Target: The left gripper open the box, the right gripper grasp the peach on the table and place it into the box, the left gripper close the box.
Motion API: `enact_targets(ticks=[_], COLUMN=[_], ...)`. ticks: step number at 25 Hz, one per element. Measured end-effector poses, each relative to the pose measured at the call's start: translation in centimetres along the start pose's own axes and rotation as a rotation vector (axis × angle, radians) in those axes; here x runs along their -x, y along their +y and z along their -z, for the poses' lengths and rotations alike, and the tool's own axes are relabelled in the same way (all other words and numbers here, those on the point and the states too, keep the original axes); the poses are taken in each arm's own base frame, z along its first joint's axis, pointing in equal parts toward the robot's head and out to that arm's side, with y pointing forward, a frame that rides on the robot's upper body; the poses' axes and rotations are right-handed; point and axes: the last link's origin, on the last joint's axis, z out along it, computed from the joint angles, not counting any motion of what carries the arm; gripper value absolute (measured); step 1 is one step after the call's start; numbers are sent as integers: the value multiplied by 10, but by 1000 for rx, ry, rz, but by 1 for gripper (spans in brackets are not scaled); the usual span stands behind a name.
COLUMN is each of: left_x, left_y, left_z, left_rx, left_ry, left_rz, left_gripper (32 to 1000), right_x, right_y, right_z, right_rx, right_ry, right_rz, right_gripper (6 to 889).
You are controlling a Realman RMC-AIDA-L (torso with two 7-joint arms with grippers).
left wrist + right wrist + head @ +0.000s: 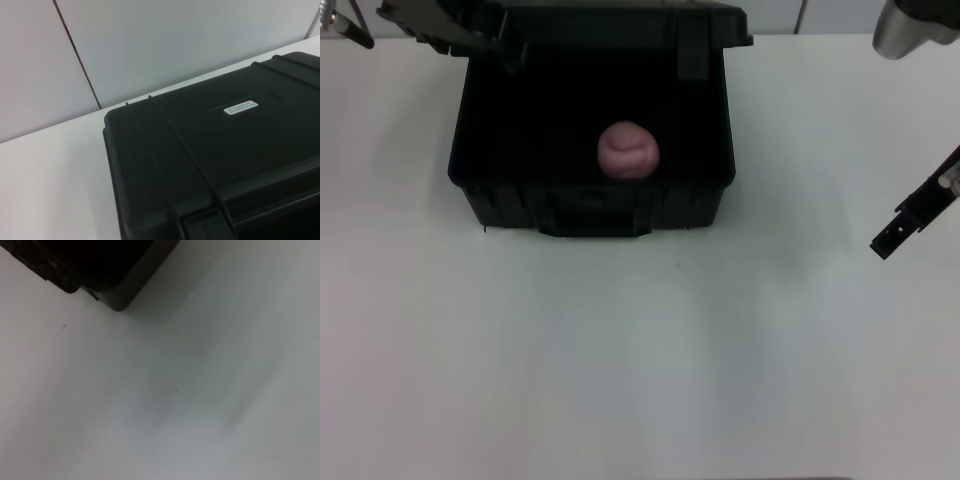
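The black box point(590, 212) stands open at the back of the white table point(620, 370), its lid point(620, 20) raised behind it. The pink peach point(628, 150) lies inside on the box floor, a little right of centre. My left gripper point(470, 42) is a black claw at the lid's left front corner, touching or very close to it. The left wrist view shows the lid's ribbed outer face point(200, 160) with its white label point(240, 106). My right gripper point(905, 222) hangs over bare table to the right of the box, holding nothing I can see. One box corner point(125, 285) shows in the right wrist view.
A grey arm segment point(910, 28) hangs at the top right. A thin metal-and-black part point(345, 25) shows at the top left edge. A pale panelled wall point(175, 45) rises behind the table. Bare tabletop lies in front of and to the right of the box.
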Motion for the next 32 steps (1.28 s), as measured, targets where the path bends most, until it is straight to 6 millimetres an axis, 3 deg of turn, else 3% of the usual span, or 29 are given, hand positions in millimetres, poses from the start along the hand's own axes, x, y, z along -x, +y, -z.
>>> enact_targets(ticks=[32], left_x=[1], left_y=[-1], left_z=[1], left_rx=[-6], left_ry=[-11], left_rz=[0], left_gripper=[742], right_x=[0], right_y=[-1], right_z=[0], right_rx=[-1], right_ry=[0], right_rz=[-1], right_gripper=[857])
